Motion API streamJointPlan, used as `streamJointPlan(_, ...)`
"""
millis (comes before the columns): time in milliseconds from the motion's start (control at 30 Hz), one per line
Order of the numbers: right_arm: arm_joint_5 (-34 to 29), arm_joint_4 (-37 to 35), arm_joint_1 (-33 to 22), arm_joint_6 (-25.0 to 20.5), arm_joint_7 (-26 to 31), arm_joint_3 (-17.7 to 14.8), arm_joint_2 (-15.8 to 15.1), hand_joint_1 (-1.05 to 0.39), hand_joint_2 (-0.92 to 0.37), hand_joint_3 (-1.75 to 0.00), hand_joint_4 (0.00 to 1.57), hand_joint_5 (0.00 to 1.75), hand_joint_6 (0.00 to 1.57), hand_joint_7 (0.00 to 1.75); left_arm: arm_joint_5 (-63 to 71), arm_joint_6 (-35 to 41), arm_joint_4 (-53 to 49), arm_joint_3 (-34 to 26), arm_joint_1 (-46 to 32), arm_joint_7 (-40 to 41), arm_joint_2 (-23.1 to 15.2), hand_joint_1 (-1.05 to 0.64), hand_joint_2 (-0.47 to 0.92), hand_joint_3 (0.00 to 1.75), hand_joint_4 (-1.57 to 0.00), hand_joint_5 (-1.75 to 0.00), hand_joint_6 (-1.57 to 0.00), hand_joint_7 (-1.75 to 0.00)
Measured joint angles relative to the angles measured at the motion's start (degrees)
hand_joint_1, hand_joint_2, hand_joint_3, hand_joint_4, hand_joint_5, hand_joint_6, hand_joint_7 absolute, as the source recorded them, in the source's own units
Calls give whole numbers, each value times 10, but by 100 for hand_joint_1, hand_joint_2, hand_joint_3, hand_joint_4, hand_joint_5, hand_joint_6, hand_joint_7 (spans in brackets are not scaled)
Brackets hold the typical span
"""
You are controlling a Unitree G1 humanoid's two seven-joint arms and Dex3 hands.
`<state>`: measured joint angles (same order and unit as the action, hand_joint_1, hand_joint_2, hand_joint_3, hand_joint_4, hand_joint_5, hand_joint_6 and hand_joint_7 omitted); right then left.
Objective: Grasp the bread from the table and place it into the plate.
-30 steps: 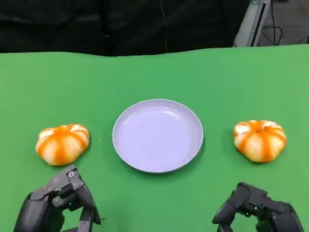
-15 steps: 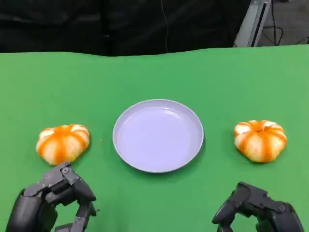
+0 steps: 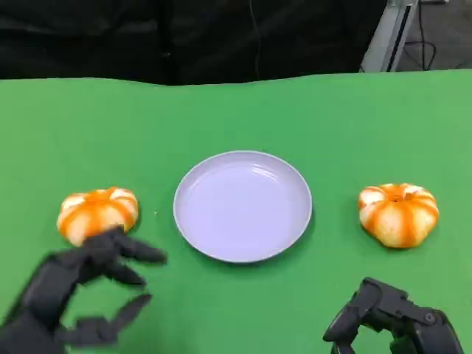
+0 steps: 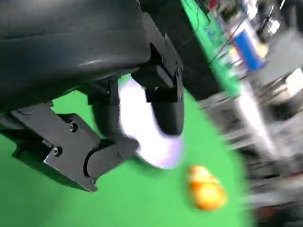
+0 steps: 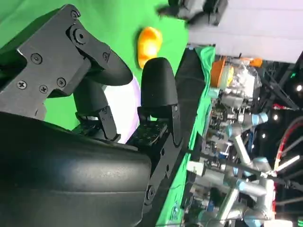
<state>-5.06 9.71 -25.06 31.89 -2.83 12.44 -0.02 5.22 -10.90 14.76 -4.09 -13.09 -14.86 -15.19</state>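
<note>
Nearest you, at the lower right of the head view, your right hand [image 3: 394, 321] sits low over the green worktop [image 3: 236, 118] with its fingers [image 3: 346, 324] curled inward around nothing. At the lower left, your left hand [image 3: 74, 295] is blurred, its fingers [image 3: 136, 253] spread apart and empty, the upper ones reaching just in front of the left bread [image 3: 97, 212], close to it but whether they touch you cannot tell.

That left bread, an orange-and-white pumpkin-shaped bun, lies on the worktop just left of the plate [image 3: 243, 206]. The pale lavender plate sits in the middle of the worktop, between the two buns. The right bread [image 3: 399, 214] lies on the worktop to the plate's right, well apart from your right hand.

In your left wrist view the plate [image 4: 161, 151] shows beyond the open fingers [image 4: 165, 101], with a blurred bread [image 4: 204, 187] past it. In your right wrist view, a bread [image 5: 149, 45] lies on the green beyond the fingers [image 5: 158, 90].
</note>
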Motion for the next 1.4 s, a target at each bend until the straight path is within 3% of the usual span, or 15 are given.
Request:
streamJointPlan(167, 0, 0, -2, -1, 0, 0, 0, -8, -30, -139, 71, 164, 76, 138, 10, 24, 13, 5, 3, 1, 0, -34, 92, 4, -35, -53, -49, -12)
streamJointPlan(233, 0, 0, -2, -1, 0, 0, 0, -9, -31, -137, 71, 163, 76, 138, 40, 28, 12, 9, 7, 4, -7, -47, 92, 3, -19, -39, -37, -4)
streamJointPlan(367, 0, 2, -2, -1, 1, 2, 1, -9, -31, -137, 71, 163, 76, 138, 229, 56, -20, 27, 84, 18, -98, -52, 92, 3, -14, -32, -32, 0)
streamJointPlan(467, 0, 2, -5, -1, 1, 1, 0, -9, -32, -136, 71, 163, 76, 137, 290, 69, -27, 43, 121, 32, -117, -54, 92, 2, -8, -28, -28, 0)
streamJointPlan(800, 2, 10, -9, -10, 1, 2, 0, -8, -34, -132, 70, 163, 76, 136, 391, 110, -88, 101, 165, 45, -123, -59, 92, 2, -1, -25, -23, 0)
streamJointPlan(933, 1, 11, -8, -10, 1, 2, 0, -7, -35, -131, 69, 163, 75, 136, 450, 145, -232, 155, 245, 91, -107, -59, 92, 2, 0, -25, -23, 0)
streamJointPlan(1133, 1, 12, -14, -10, 1, 2, 0, -7, -35, -131, 69, 163, 75, 136, 458, 151, -293, 186, 285, 119, -99, -59, 92, 2, -2, -26, -22, 0)
streamJointPlan(1400, -3, 24, -17, -10, 3, 6, 0, -9, -36, -129, 69, 163, 75, 136, 452, 178, -549, 246, 417, 156, -48, -55, 91, 0, -2, -26, -22, 0)
